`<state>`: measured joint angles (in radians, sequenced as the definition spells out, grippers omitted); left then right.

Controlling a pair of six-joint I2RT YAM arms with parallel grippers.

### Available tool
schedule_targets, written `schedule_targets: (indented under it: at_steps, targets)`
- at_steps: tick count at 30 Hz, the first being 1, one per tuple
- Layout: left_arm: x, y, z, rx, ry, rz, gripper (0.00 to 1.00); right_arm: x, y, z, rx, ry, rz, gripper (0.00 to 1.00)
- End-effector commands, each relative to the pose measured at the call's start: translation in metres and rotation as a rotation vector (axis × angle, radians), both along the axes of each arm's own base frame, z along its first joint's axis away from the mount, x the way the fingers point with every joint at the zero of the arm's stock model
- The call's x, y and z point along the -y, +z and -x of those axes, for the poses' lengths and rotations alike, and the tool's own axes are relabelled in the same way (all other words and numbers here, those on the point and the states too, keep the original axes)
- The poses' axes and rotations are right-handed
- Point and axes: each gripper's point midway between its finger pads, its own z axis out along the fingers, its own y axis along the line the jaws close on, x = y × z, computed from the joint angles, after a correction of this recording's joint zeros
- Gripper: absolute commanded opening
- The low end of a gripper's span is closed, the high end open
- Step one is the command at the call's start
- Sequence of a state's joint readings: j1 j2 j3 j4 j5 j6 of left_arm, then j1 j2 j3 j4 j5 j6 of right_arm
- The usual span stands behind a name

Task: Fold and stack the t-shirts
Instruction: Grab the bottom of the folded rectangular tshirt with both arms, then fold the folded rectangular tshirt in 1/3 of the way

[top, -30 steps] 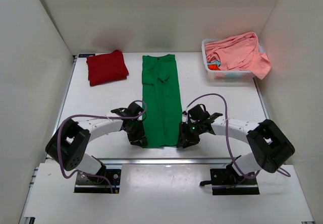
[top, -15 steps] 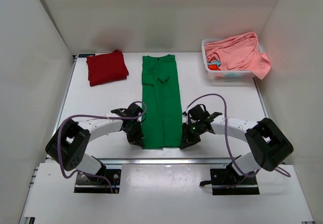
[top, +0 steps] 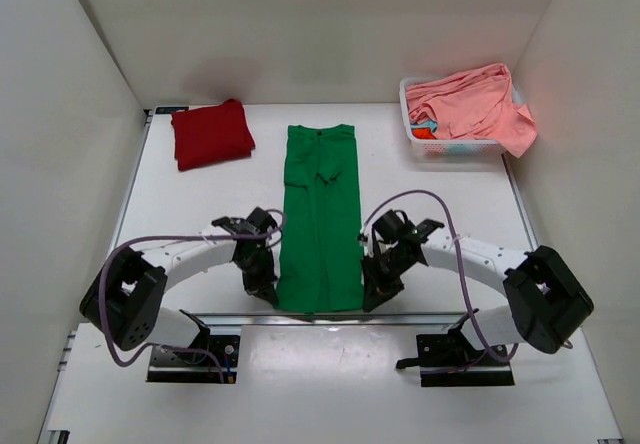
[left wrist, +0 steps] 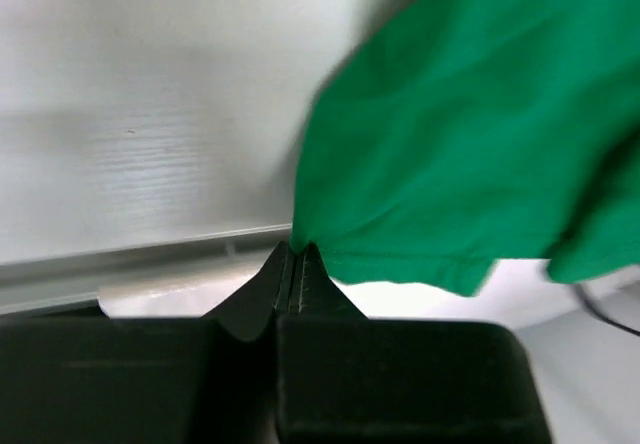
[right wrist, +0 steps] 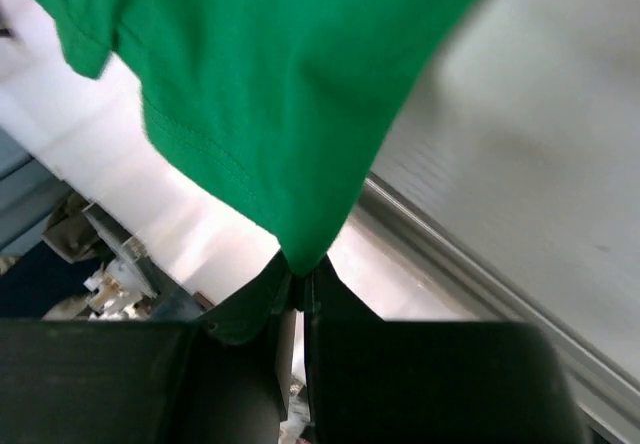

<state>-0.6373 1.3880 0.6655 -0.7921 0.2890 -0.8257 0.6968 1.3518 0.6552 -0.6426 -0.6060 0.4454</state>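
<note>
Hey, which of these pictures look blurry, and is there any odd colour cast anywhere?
Top external: sharp and evenly lit, with a faint red tint on the back wall behind the dark red t-shirt. Left wrist: the green t-shirt is soft and smeared at its edges. Right wrist: its hem stitching reads crisply, but the table beyond is hazy.

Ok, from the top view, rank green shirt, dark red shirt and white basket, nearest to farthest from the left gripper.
1. green shirt, pinched by the left gripper at its near corner.
2. dark red shirt, folded, far left.
3. white basket, far right.
</note>
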Motion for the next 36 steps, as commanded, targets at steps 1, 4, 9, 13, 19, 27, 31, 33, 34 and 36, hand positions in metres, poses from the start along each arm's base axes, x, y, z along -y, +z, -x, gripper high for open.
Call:
schedule_targets:
  at_steps: [1,4,9,13,19,27,31,33,34,36]
  targets:
    - [0.014,0.040,-0.056,0.100,0.049,0.088,0.00,-0.005,0.030,-0.039,0.060,0.025,-0.041,0.00]
    - [0.023,0.061,-0.110,0.165,0.080,0.119,0.00,-0.004,0.039,-0.088,0.111,0.022,-0.006,0.00]
    - [0.019,0.062,-0.195,0.226,0.159,0.113,0.00,-0.008,0.055,-0.179,0.198,-0.043,0.008,0.01]
    - [0.016,0.060,-0.252,0.253,0.195,0.109,0.00,-0.008,0.047,-0.236,0.204,-0.101,0.037,0.00]
    - [0.004,0.050,-0.297,0.253,0.231,0.101,0.00,-0.007,0.046,-0.303,0.243,-0.155,0.042,0.00]
    - [0.024,0.053,-0.340,0.297,0.219,0.208,0.23,0.015,0.032,-0.334,0.233,-0.238,0.056,0.20]
    - [0.033,0.085,-0.366,0.441,0.264,0.363,0.54,0.022,0.051,-0.347,0.332,-0.331,0.047,0.37]
    - [0.029,0.091,-0.368,0.464,0.272,0.364,0.53,0.025,0.065,-0.359,0.411,-0.412,-0.004,0.45]
    - [0.025,0.085,-0.362,0.441,0.276,0.348,0.53,0.026,0.063,-0.349,0.390,-0.442,-0.013,0.47]
    - [0.018,0.084,-0.347,0.432,0.276,0.329,0.52,0.026,0.066,-0.344,0.421,-0.459,-0.027,0.49]
